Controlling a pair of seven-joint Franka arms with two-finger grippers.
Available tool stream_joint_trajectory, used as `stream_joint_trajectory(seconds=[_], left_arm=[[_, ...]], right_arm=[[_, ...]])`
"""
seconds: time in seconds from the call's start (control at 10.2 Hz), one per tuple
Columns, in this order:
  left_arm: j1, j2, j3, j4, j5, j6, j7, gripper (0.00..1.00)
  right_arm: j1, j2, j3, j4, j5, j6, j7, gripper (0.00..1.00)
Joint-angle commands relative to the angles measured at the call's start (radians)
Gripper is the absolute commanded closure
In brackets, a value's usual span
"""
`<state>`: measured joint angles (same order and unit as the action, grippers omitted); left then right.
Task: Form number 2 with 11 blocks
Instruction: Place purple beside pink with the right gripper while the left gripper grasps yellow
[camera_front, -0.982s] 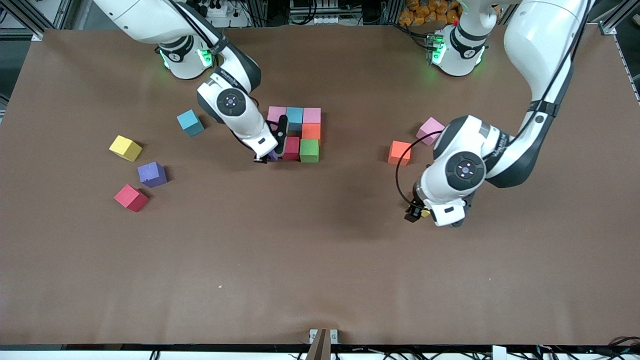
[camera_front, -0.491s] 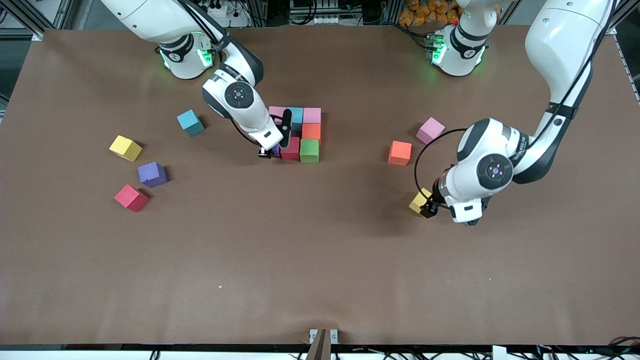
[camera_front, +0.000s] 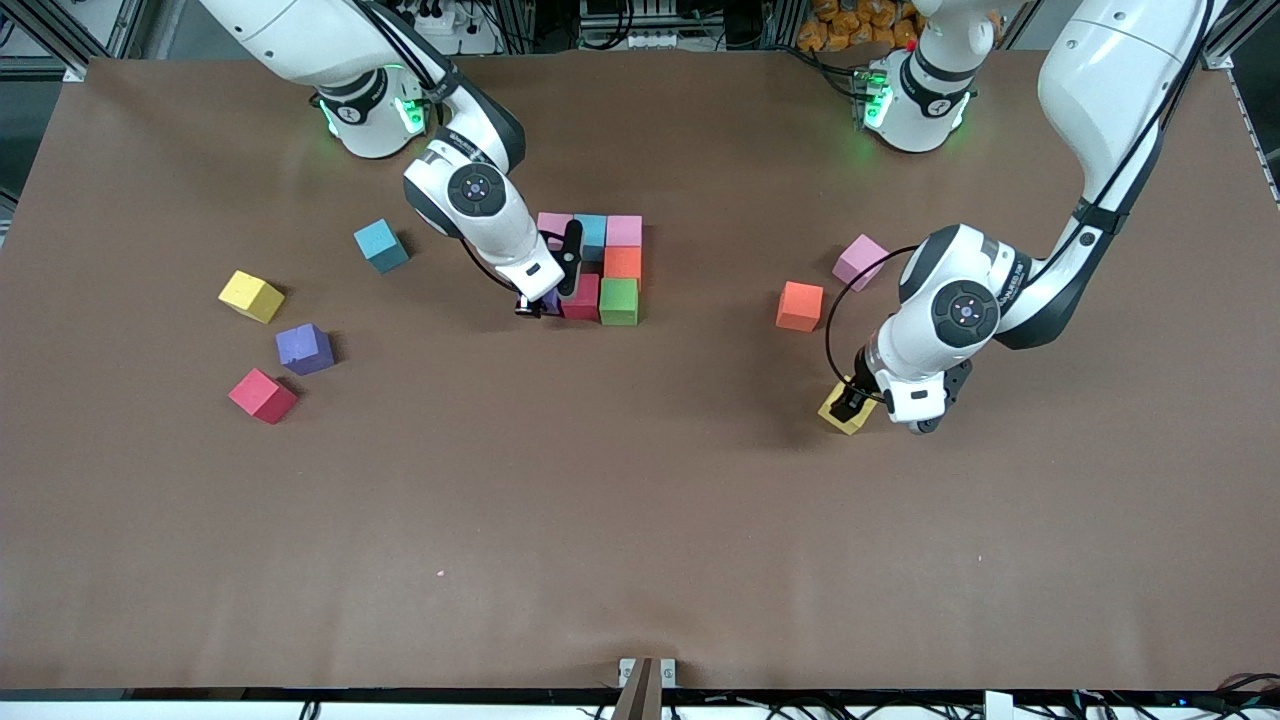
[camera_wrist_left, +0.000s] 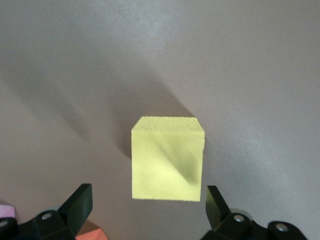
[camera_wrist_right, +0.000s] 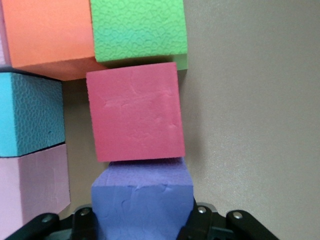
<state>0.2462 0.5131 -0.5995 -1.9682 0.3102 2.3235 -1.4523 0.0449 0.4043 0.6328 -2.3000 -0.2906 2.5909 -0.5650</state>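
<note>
While unfinished, number 2 (camera_front: 598, 265), matte pastel cubes, touching.

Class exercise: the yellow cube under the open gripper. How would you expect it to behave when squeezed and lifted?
The yellow cube looks like matte, pebbled foam, so it probably gives a little and grips well rather than slipping. Its flat faces suit the open left gripper straddling it. Sitting flat on the table, it seems unlikely to roll.

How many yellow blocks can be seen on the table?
2. One yellow block lies loose toward the right arm's end of the table, near the purple block. The other yellow block sits under the open left end effector, nearer the camera than the orange block.
</note>
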Motion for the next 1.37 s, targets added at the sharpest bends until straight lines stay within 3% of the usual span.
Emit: stream_joint_trajectory(seconds=[0.0,0.29,0.49,0.79,0.88,1.28], left_arm=[[0.039,0.005,-0.009,-0.017,0.044,0.033,-0.005,0.0],[0.041,0.027,-0.009,-0.012,0.044,0.072,-0.022,0.0],[0.035,0.056,-0.008,-0.011,0.078,0.1,-0.069,0.0],[0.035,0.108,-0.008,-0.005,0.197,0.106,-0.164,0.0],[0.035,0.114,-0.008,-0.003,0.213,0.106,-0.174,0.0],[0.035,0.117,-0.008,0.002,0.213,0.106,-0.195,0.0]], right_arm=[[0.0,0.01,0.001,-0.01,-0.028,0.026,0.03,0.65],[0.0,0.028,-0.018,-0.01,-0.058,0.064,0.03,0.48],[0.001,0.047,-0.024,-0.01,-0.059,0.072,0.03,0.44],[-0.005,0.042,-0.025,-0.007,-0.061,0.072,0.03,0.15],[-0.005,0.039,-0.025,-0.007,-0.061,0.072,0.031,0.0],[-0.007,-0.008,-0.019,-0.007,-0.056,0.014,0.048,0.0]])
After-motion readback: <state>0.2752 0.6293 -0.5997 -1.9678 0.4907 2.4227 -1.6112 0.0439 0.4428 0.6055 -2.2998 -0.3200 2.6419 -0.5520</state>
